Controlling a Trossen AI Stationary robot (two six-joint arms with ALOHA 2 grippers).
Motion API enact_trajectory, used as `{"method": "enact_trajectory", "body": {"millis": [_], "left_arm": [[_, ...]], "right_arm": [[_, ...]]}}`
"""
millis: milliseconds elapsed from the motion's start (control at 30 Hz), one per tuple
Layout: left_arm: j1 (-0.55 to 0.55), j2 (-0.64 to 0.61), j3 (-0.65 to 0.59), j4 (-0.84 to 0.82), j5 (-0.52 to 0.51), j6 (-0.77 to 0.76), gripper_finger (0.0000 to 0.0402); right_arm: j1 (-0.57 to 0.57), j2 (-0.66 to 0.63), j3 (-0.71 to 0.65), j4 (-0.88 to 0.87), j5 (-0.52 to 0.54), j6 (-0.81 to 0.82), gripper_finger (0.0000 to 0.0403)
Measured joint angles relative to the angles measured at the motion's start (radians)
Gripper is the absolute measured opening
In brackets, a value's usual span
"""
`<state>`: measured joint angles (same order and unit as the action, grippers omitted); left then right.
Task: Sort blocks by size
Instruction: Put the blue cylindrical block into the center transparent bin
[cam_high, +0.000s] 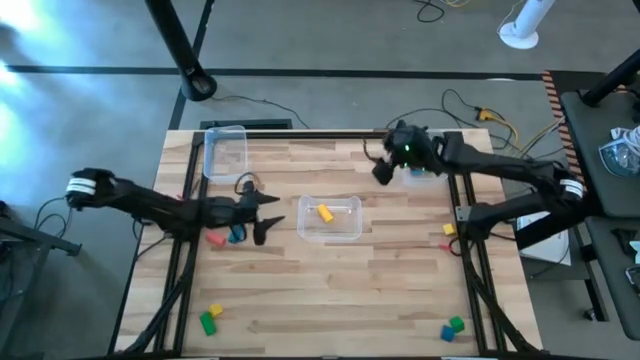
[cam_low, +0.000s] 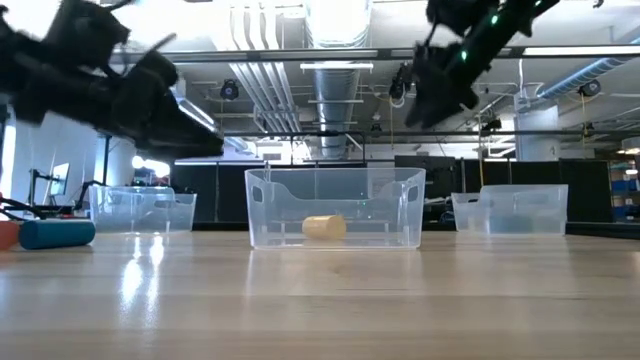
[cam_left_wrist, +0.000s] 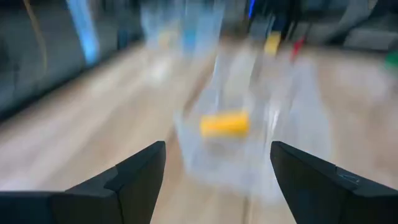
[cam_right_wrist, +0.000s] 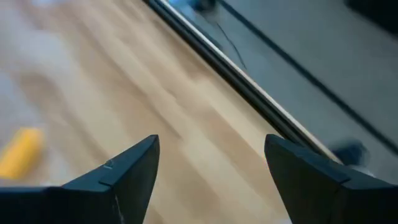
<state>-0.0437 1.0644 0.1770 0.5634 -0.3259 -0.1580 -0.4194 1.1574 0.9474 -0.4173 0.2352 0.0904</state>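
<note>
A yellow block (cam_high: 325, 212) lies inside the clear middle bin (cam_high: 331, 232); it also shows as the yellow block (cam_left_wrist: 224, 123) in the left wrist view. My left gripper (cam_high: 270, 214) hovers open just left of that bin, above the table, with nothing between its fingers. A red block (cam_high: 213, 239) and a blue block (cam_high: 236, 235) lie on the table under the left arm. My right gripper (cam_high: 384, 168) hangs open over the table's far side, empty. More blocks lie near the edges: yellow and green (cam_high: 210, 318), blue and green (cam_high: 453, 327), yellow and red (cam_high: 448, 235).
A clear bin (cam_high: 226, 152) stands at the far left and another clear bin (cam_high: 422, 172) at the far right, under the right arm. Black frame rails (cam_high: 470, 262) run along the table's sides. Bare wood lies along the near middle.
</note>
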Motion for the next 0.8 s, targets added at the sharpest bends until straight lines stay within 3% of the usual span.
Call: {"method": "enact_trajectory", "body": {"millis": [100, 200, 367, 533, 800], "left_arm": [[0.000, -0.071, 0.178, -0.500, -0.014, -0.125, 0.0272], [-0.004, -0.081, 0.336, -0.892, -0.040, -0.331, 0.0265], [-0.051, -0.024, 0.524, -1.396, 0.043, -0.734, 0.0258], [-0.066, 0.083, 0.639, -1.634, 0.136, -0.926, 0.0258], [-0.041, 0.277, 0.604, -1.672, 0.323, -0.954, 0.0253]], "right_arm": [[0.082, -0.026, -0.014, 0.072, 0.002, -0.026, 0.0269], [0.151, -0.036, -0.019, 0.083, 0.012, -0.050, 0.0263], [0.271, -0.046, -0.059, 0.104, 0.027, -0.084, 0.0254], [0.379, -0.060, -0.142, 0.204, 0.027, -0.104, 0.0253], [0.536, -0.087, -0.257, 0.228, 0.034, -0.027, 0.0263]]}}
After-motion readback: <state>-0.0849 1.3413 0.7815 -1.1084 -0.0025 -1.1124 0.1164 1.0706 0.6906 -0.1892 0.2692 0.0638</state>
